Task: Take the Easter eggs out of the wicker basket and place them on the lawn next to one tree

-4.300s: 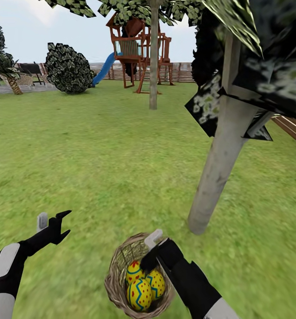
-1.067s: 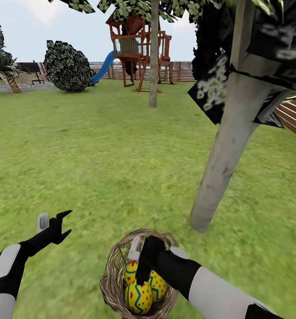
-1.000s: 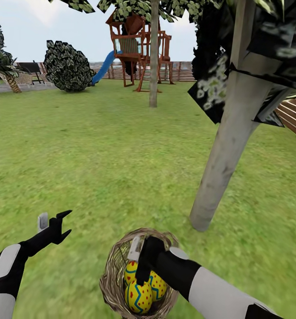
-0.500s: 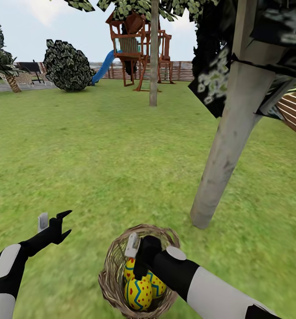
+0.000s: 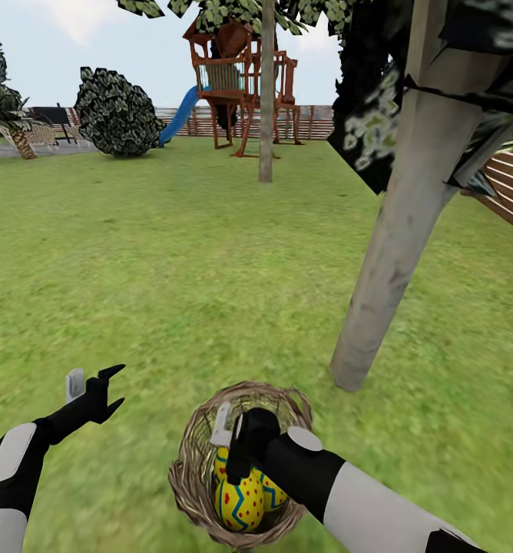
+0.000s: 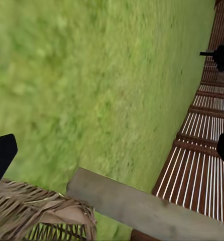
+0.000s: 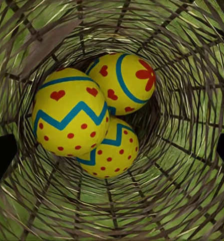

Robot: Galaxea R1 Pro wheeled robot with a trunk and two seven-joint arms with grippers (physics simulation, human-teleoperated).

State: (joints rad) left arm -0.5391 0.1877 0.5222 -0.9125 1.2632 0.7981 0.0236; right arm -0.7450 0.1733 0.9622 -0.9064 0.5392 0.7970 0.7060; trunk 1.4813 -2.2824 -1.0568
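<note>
- The lawn point(image 5: 172, 253) spreads wide; the tree point(image 5: 398, 238) rises just right of the basket, its crown cut off by the frame.
- Your wicker basket point(image 5: 191, 476) holds all three Easter eggs point(image 7: 72, 118), packed touching; your right forearm hides part of them from the head.
- Your right gripper point(image 5: 227, 442) hangs spread apart inside the basket's mouth, above the eggs, grasping nothing.
- Your left gripper point(image 5: 95, 388) hovers released over grass, well left of the basket.

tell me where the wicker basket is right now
In the head view the wicker basket sits on the lawn at bottom centre, near the foot of the pale tree trunk, with the right gripper above its opening.
</note>
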